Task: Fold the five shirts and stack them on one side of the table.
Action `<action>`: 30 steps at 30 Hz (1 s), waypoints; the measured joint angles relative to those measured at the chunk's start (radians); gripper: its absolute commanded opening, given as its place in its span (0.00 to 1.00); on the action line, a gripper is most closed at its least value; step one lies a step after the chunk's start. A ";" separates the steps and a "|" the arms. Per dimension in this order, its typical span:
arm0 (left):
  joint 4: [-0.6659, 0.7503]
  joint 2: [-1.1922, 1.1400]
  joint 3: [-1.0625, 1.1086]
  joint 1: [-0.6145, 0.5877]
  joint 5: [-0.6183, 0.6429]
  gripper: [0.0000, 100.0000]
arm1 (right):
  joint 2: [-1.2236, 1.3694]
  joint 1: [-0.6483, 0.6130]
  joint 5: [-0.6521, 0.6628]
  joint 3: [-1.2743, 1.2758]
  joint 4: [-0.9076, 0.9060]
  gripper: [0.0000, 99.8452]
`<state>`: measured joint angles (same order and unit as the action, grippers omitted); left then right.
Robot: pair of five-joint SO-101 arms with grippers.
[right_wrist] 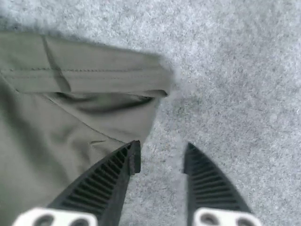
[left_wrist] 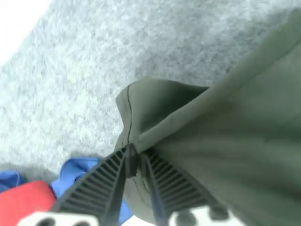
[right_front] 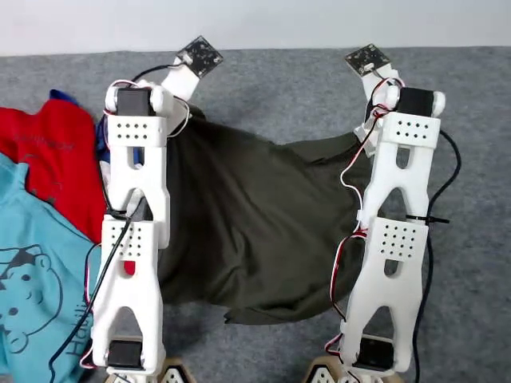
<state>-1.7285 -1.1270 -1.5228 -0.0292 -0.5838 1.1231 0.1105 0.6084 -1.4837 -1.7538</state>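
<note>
Firmly, left end effector (left_wrist: 135, 153) pinches olive shirt (left_wrist: 225, 141); right end effector (right_wrist: 163, 151) hangs released.

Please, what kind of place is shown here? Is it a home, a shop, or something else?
Probably a robot test bench, not a home. A white left arm and right arm stand on a grey, felt-like table cover. A green shirt, a red shirt and a teal shirt lie on it.

Rumpled olive shirt (right_front: 255, 231) lies mid-table; red shirt (right_front: 56, 159) and teal shirt (right_front: 32, 271) overlap nearby
</note>
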 measured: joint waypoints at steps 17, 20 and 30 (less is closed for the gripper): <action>0.000 0.002 0.250 -0.003 0.006 0.00 | 0.017 -0.104 0.020 0.114 0.137 0.27; 0.000 0.002 0.250 -0.003 0.006 0.00 | 0.044 -0.104 -0.006 0.114 0.209 0.27; 0.000 0.002 0.250 -0.003 0.006 0.00 | 0.169 -0.104 -0.114 0.114 0.328 0.27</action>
<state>-1.7285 -1.1254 -1.2727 -0.0322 -0.5777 1.2919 0.0061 0.4948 -1.3702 -1.4254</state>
